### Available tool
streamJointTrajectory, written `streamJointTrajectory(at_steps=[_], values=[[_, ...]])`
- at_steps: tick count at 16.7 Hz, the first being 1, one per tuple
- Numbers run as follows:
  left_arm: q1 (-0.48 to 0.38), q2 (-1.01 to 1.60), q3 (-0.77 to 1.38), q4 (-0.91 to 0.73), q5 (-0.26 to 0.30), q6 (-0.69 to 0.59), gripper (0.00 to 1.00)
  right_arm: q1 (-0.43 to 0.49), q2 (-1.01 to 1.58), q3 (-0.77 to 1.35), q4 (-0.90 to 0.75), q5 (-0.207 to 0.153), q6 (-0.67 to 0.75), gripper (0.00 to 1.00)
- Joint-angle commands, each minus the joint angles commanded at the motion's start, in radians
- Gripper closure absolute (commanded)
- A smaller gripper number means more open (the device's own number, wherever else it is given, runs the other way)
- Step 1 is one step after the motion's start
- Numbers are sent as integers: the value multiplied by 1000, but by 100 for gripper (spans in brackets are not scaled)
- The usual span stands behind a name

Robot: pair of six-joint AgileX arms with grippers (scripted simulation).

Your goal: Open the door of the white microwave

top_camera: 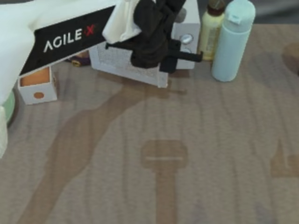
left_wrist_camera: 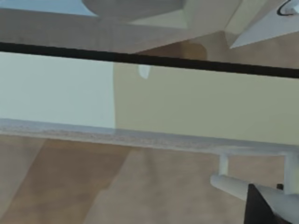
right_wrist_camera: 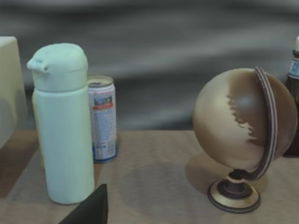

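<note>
The white microwave (top_camera: 190,21) stands at the back middle of the table, its silver knobs (top_camera: 186,38) showing beside my left arm. Its door (top_camera: 124,65), white with a grey mesh window, is swung partway out, with the handle end nearer the table's front. My left gripper (top_camera: 175,58) reaches in from the upper left and is shut on the door's white bar handle (left_wrist_camera: 236,185). In the left wrist view the door's top edge (left_wrist_camera: 140,137) crosses the picture, with the pale cavity behind it. My right gripper (right_wrist_camera: 91,210) is outside the top view, parked at the right.
A mint-green bottle (top_camera: 232,39) and a yellowish bottle (top_camera: 211,32) stand just right of the microwave. A white-and-orange cube (top_camera: 38,84) sits at the left. The right wrist view shows a drinks can (right_wrist_camera: 102,119) and a globe (right_wrist_camera: 243,126) further right.
</note>
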Motion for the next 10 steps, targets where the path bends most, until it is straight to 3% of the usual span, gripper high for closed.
streamJointTrajectory(at_steps=[10], values=[[10, -47, -72, 34, 31, 57, 100, 0, 0, 0, 0, 0, 0, 0]])
